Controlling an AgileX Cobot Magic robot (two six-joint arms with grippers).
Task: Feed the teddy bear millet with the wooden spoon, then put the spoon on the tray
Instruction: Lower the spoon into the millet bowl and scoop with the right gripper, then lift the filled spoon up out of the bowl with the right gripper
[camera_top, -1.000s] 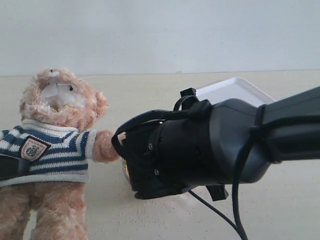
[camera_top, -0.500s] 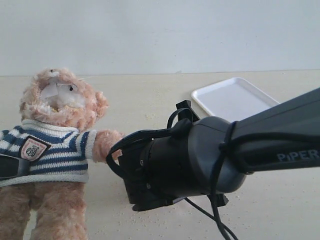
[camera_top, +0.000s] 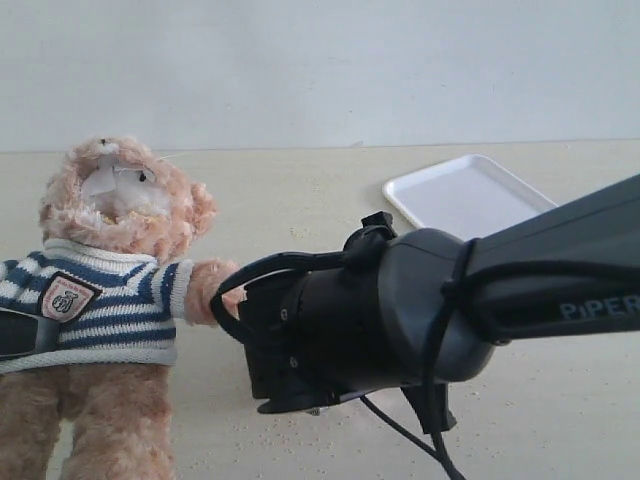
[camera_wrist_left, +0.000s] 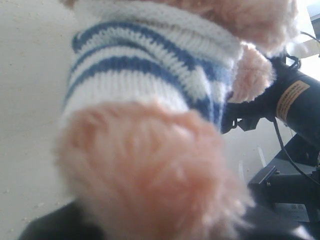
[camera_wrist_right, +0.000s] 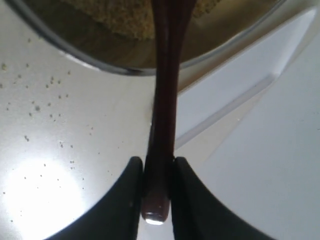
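Note:
The teddy bear (camera_top: 110, 290) stands at the left in its striped sweater (camera_wrist_left: 145, 65). Its fluffy paw (camera_wrist_left: 150, 170) fills the space at my left gripper (camera_top: 20, 335), whose black finger lies across the sweater; the jaws are buried in fur. My right gripper (camera_wrist_right: 157, 167) is shut on the handle end of the wooden spoon (camera_wrist_right: 165, 90). The spoon reaches over the rim of a steel bowl (camera_wrist_right: 100, 62) holding millet (camera_wrist_right: 125, 20); its head is cut off by the frame edge. The white tray (camera_top: 465, 195) lies at the back right, and its edge (camera_wrist_right: 240, 75) runs beside the bowl.
My right arm's bulky black wrist (camera_top: 400, 310) fills the foreground and hides the bowl in the exterior view; it also shows past the bear (camera_wrist_left: 295, 100). Stray grains (camera_top: 300, 435) dot the table around the bowl (camera_wrist_right: 50, 105).
The right arm has sunk lower and shifted a little left, uncovering the tray behind it. The bear and the left gripper have stayed put.

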